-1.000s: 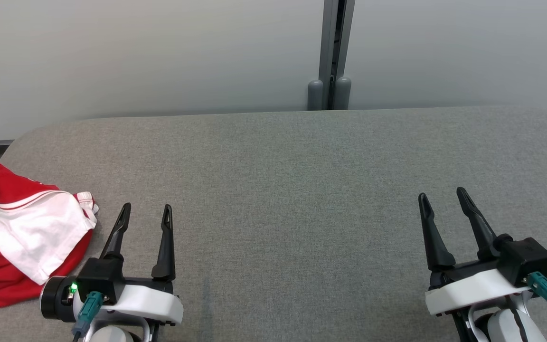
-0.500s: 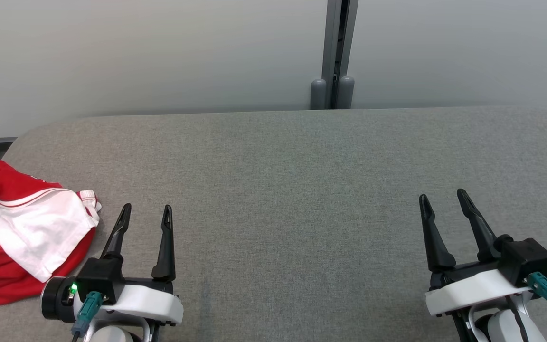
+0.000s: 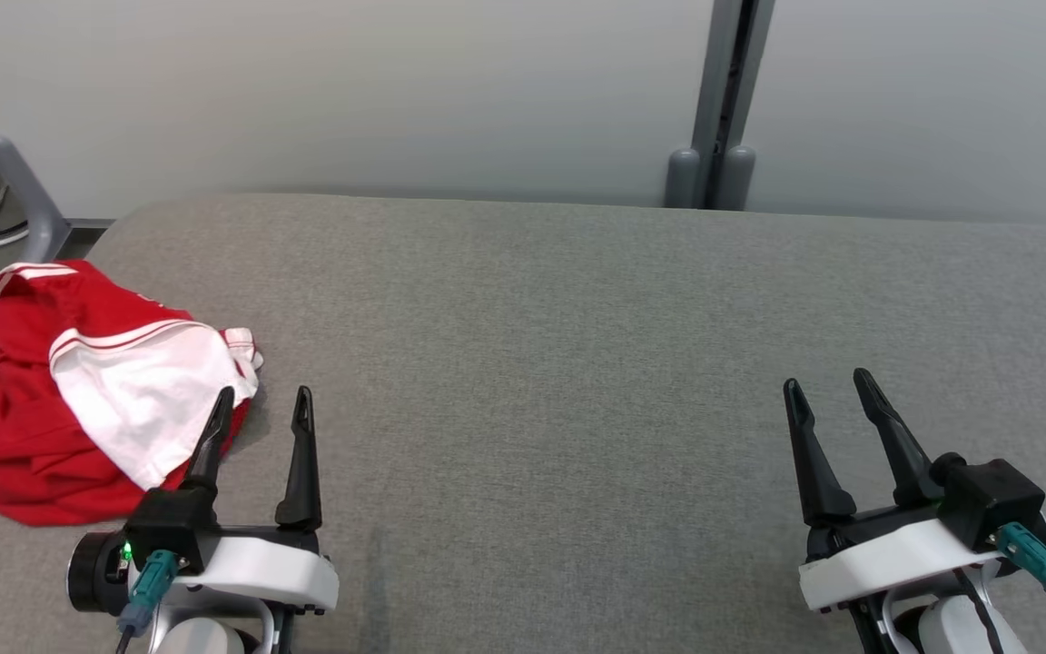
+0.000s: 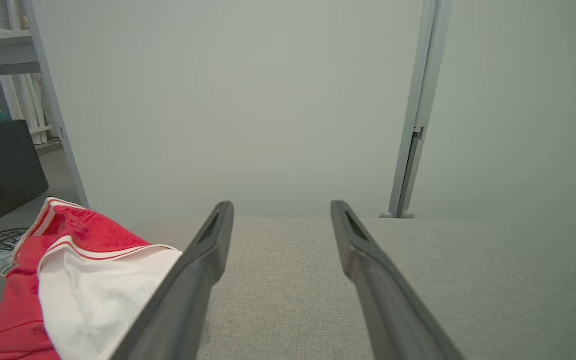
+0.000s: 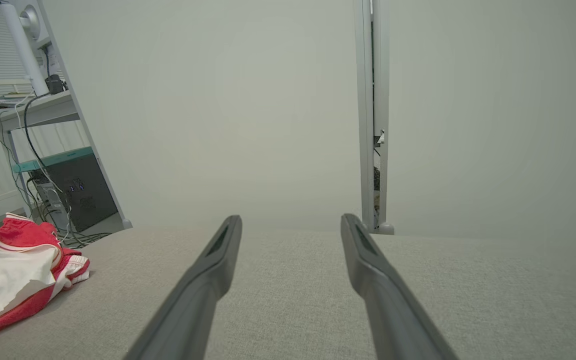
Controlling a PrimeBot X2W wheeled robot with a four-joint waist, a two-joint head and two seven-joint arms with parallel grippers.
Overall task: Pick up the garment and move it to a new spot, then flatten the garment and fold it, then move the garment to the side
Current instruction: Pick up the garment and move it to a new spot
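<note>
Grey fabric-topped bench [image 3: 577, 300]: wide, rounded far corners, bare across the middle and the right half.

Garment [image 3: 24, 436]: red, with a white panel and white striped trim. It lies crumpled in a heap at the bench's left edge, toward the front. Its outer side seems to lap over that edge, though how far is hard to tell.

Left gripper [image 3: 264, 395]: raised at the front-left, fingers apart, nothing between them. In the head view the outer finger's tip overlaps the white panel, but is held above it.

Right gripper [image 3: 827, 377]: front-right, fingers apart and empty, well apart from the cloth.

Step, as judged: pickup not yet begun.

Risks:
- A shove from the spread outer finger could push the heap further over the left edge, and it could slide off.
- Pinching only the loose white layer would lift a trailing bundle, leaving the drop spot messy and the flattening harder.
- Fingers set too deep may snag the bench fabric.
</note>
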